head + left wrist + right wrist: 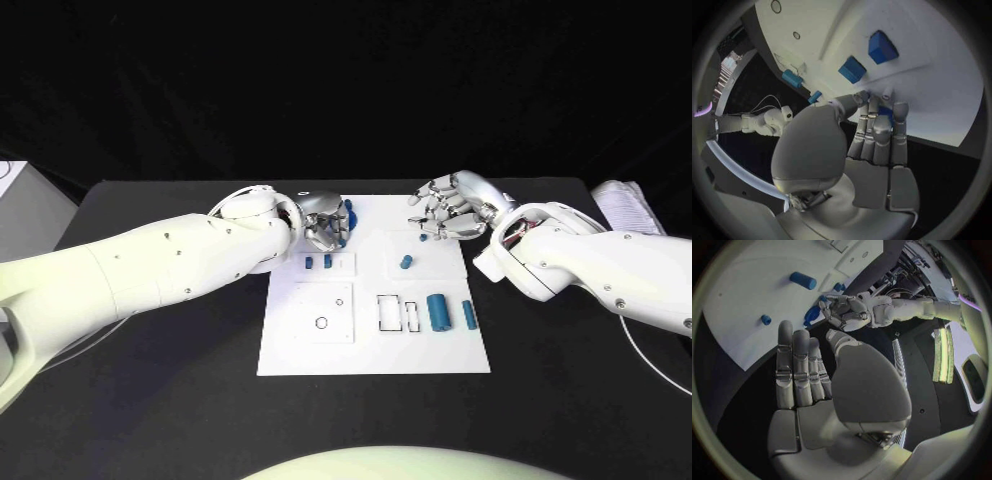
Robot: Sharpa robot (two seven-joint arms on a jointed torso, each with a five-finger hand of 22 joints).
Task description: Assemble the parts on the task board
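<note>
Left hand at the far edge of the white board, fingers curled around a blue piece. Right hand hovers just past the far right corner, fingers spread, holding nothing. Two blue cylinders lie beside the rectangular slots; two small pieces stand in the board's far-left block.

Lab: black table, white task board

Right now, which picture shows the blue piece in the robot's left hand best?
The head view: the blue part stands out against the left hand above the task board. The right wrist view shows it larger, but from the side. In the left wrist view, the fingers mostly hide it.
</note>
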